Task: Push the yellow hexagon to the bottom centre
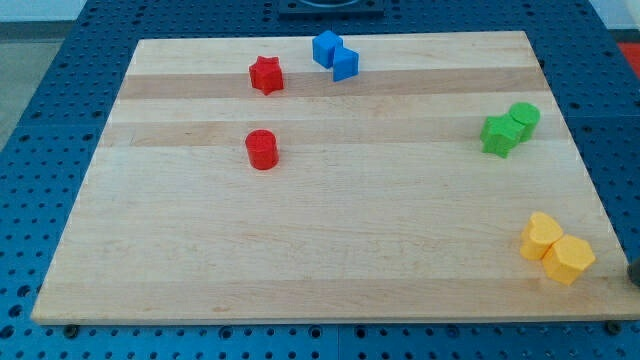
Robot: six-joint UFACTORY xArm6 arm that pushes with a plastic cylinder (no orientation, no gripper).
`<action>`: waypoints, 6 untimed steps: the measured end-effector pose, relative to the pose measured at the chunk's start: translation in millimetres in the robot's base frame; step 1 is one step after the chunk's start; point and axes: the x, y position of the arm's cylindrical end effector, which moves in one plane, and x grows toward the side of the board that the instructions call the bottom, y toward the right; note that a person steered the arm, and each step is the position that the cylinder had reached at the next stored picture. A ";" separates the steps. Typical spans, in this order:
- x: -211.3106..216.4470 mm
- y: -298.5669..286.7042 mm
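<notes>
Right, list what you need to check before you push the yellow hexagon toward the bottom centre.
1. Yellow hexagon located: ok, near the board's corner at the view's bottom right.
2. Hexagon standing alone: not ok, the other yellow block touches it on its upper left.
3. My tip located: cannot tell; a dark shape at the view's right edge is probably it.
4. Tip on the correct side: ok if that shape is it, since it lies to the view's right of the hexagon.
5. Path leftward along the bottom: ok, the red cylinder sits well above it.
6. Edge margin: not ok, the hexagon is close to the board's right edge.
</notes>
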 end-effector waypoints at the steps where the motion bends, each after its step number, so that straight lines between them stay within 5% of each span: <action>1: 0.1 -19.2; 6: -16.7 -82.7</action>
